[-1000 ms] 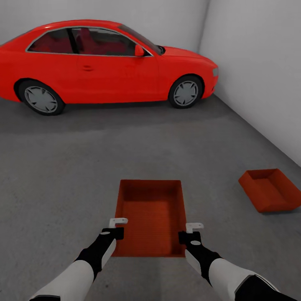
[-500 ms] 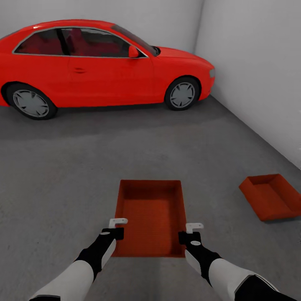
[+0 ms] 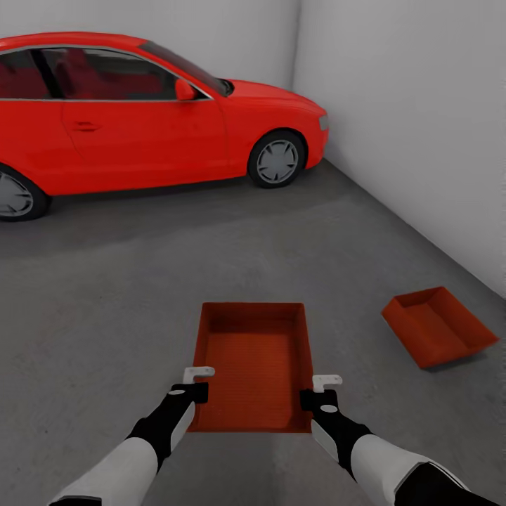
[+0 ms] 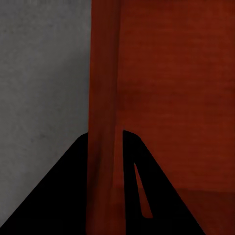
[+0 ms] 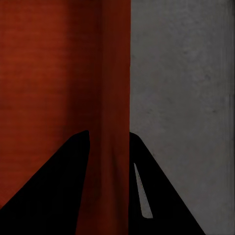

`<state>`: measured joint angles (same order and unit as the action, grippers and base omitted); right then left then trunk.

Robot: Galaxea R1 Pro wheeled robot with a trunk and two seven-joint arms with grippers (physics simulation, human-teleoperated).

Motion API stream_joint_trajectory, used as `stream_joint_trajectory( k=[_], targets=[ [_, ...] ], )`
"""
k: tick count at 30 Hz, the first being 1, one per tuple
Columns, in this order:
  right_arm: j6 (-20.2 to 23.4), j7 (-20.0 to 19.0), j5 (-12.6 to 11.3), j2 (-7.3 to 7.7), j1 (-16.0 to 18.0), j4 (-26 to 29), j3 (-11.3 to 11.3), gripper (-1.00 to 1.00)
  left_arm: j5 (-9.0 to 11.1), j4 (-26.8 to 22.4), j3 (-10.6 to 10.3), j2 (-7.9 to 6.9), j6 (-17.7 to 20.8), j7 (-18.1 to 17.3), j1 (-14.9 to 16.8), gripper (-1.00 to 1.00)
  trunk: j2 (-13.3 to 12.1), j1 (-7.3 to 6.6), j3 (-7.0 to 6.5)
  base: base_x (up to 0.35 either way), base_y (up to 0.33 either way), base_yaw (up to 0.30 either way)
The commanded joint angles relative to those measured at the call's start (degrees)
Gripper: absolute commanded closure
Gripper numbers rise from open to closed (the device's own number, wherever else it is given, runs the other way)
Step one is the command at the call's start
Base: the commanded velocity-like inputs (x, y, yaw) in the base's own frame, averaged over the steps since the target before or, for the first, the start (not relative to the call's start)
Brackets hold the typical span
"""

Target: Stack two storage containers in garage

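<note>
In the head view, one red-orange storage container (image 3: 254, 365) sits at the lower centre of the frame, carried between both arms above the dark grey concrete floor (image 3: 105, 302). The left hand (image 3: 193, 383) grips its left wall near the closest corner, and the right hand (image 3: 322, 391) grips its right wall at the matching spot. Each wrist view shows the same thing close up: the left hand (image 4: 105, 166) has its two dark fingers closed tight on either side of the thin wall of the bin (image 4: 166, 88), and the right hand (image 5: 110, 166) is clamped likewise on the opposite wall (image 5: 49, 73) (grey floor fills the outer side of each picture).

The second storage container (image 3: 437, 325) lies on the floor at the right edge of the frame, turned at an angle, near the white wall (image 3: 414, 112) and well apart from the carried one.

A red car (image 3: 140, 112) stands across the upper left, its front wheel (image 3: 275, 160) towards the corner.
</note>
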<state>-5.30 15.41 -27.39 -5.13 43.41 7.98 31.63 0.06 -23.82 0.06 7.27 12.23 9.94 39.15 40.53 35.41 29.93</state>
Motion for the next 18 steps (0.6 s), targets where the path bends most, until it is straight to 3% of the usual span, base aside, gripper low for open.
stream_joint_trajectory(
  k=[1, 18],
  targets=[
    [-0.08, 0.0, -0.58, 0.04, 0.0, -2.88, 1.56, 1.0, 0.38, -2.63, 1.17, -0.24, 0.4, 0.26, 0.05, 1.0, 0.05, 0.04, 0.06, 0.321, 0.0, -0.243],
    [-0.08, 0.01, -0.59, 0.04, 0.0, -2.88, 1.53, 1.0, 0.42, -2.63, 1.17, -0.24, 0.54, 0.25, 0.05, 1.0, 0.05, 0.04, 0.06, 0.321, 0.0, -0.243]
  ],
)
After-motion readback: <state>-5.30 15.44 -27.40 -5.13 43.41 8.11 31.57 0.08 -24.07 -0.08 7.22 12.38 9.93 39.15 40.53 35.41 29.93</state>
